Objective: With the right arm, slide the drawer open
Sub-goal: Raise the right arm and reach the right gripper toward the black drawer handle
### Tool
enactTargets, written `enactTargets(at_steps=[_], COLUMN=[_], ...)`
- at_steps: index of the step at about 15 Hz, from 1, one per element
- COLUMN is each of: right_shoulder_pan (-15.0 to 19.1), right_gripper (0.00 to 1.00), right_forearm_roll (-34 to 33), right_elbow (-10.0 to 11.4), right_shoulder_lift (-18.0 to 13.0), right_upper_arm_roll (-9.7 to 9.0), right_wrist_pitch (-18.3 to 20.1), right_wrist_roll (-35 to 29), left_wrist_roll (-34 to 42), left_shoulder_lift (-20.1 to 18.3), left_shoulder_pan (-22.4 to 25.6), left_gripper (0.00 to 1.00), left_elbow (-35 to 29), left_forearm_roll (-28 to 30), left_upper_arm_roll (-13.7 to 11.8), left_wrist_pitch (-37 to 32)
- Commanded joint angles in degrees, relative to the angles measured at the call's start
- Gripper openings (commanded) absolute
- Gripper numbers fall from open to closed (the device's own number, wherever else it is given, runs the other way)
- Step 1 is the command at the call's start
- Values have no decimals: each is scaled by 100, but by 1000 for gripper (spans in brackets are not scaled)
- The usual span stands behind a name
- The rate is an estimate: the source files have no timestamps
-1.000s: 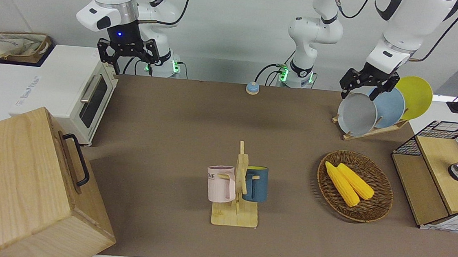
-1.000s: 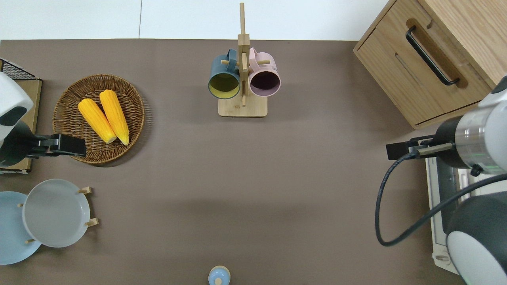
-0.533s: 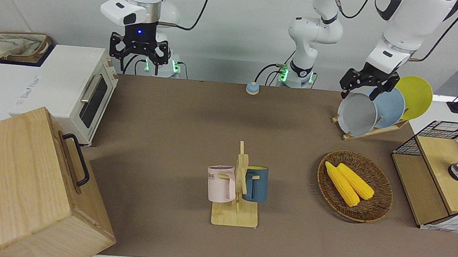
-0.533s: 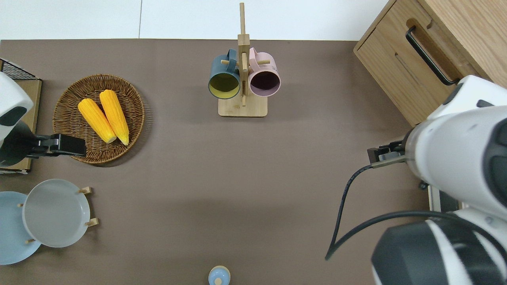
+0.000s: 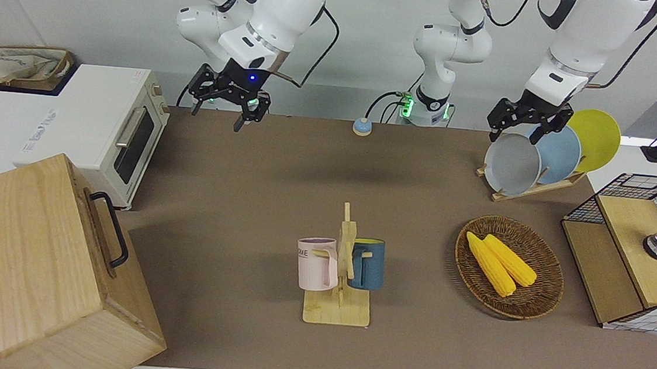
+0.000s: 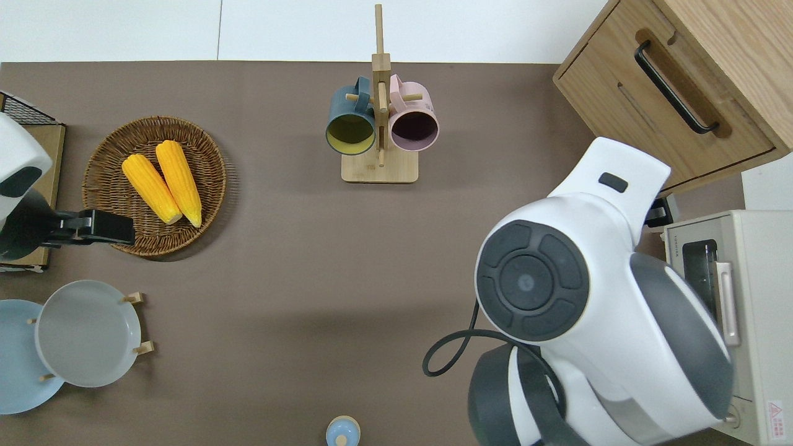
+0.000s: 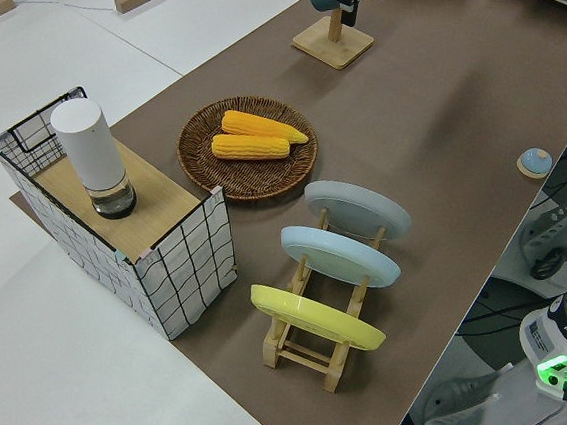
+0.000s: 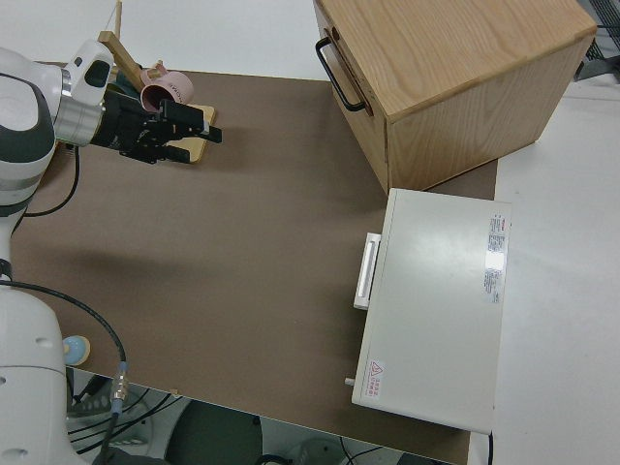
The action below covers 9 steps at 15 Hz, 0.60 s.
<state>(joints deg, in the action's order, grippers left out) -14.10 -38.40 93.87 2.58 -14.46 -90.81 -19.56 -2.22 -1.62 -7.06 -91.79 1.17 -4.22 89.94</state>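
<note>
The drawer (image 5: 103,231) is the front of the pale wooden box (image 5: 17,265) at the right arm's end of the table, farther from the robots than the toaster oven. Its front sits flush with the box, and its black loop handle (image 5: 111,228) is free. The same drawer (image 6: 657,118) and handle (image 6: 672,87) show from overhead. My right gripper (image 5: 226,109) hangs open and empty in the air, tilted, well short of the handle. In the right side view this gripper (image 8: 194,128) points toward the box. My own arm (image 6: 595,297) covers it from overhead. The left arm is parked.
A white toaster oven (image 5: 115,132) stands beside the box, nearer to the robots. A mug rack (image 5: 340,267) with two mugs stands mid-table. A basket of corn (image 5: 509,275), a plate rack (image 5: 541,157), a wire-mesh cabinet (image 5: 628,255) and a small blue bell (image 5: 362,127) are also there.
My right arm has swung away from above the toaster oven toward the table's middle and tilted its wrist, gripper still open. The left arm and the drawer have not moved.
</note>
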Motion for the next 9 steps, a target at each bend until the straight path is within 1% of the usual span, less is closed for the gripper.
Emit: enactTargets(at_steps=[1,3,5,7,9], right_shoulder_pan=[-110,-294,-452,-532,-663], right_gripper=[983,983,985,985,985], right_forearm_roll=[-701,-1202,-1695,-2073,-2468], right_elbow=[-18,0,78,105,105], right_shoulder_lift=[251,531,769,997,1261], right_upper_arm_roll=[-4,-22,-31,-75,-75], right_wrist_pitch=[160,256,353,529,687], right_wrist_roll=[-302,-749,-1198,-1392,-1603], left_wrist_roll=[-6,-6,-6,-6,-6], left_shoulder_lift=[-49,-49,-49,-49,-49], left_shoulder_pan=[-15,-15,-15,-15,-15], left_gripper=[995,998,998,995,998], left_elbow=[12,12,12,21,21], left_forearm_roll=[-73,-73,-73,-73,-73], left_upper_arm_roll=[-17,-17,-17,-17,-17], left_wrist_pitch=[-82,-82,-82,-74,-82])
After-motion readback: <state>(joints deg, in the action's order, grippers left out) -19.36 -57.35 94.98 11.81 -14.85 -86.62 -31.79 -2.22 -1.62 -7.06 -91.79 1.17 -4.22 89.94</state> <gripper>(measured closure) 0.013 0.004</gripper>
